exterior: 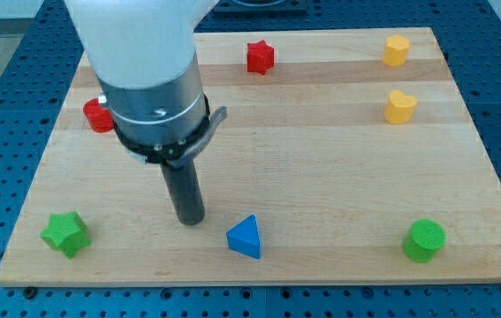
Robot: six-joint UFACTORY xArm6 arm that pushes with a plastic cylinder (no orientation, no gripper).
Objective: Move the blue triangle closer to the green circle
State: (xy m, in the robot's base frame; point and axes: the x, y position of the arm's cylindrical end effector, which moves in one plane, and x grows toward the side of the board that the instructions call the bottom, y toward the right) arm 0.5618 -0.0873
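Note:
The blue triangle [245,237] lies near the view's bottom edge of the wooden board, a little left of centre. The green circle [424,240] sits at the bottom right of the board, well to the right of the triangle. My tip [190,219] rests on the board just to the left of the blue triangle, with a small gap between them. The arm's white and grey body rises above the rod toward the view's top left.
A green star [64,233] is at the bottom left. A red block [98,116] is partly hidden behind the arm at the left. A red star [260,56] is at the top centre. Two yellow blocks, one [396,50] above the other [399,107], sit at the top right. The board [321,168] ends near the view's edges.

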